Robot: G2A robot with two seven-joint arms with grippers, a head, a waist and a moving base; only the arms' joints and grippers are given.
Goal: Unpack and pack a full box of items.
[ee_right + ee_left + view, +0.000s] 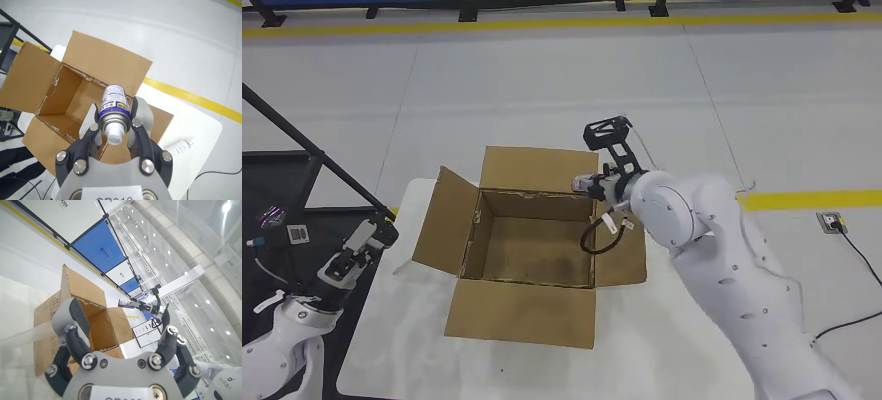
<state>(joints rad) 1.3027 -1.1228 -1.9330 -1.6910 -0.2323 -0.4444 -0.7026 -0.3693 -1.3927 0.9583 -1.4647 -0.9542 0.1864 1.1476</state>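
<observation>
An open cardboard box (527, 245) stands on the white table (392, 340) with all flaps folded out; its inside (62, 98) looks bare. My right gripper (114, 108) is shut on a blue and white spray can (114, 102), held tilted over the box's right rim, nozzle end toward the wrist. From above, the same can (587, 183) is a small shape at the box's far right corner. The left wrist view has that can (123, 303) far off beyond the box (98, 321). My left gripper (121, 315) stands open with nothing in it, off the table's left edge (360, 245).
A white bottle (179, 146) lies on the table to the right of the box. A black frame (292, 150) and dark cart stand at the left. A cable (852, 260) runs over the floor at the right, near a yellow floor line (812, 197).
</observation>
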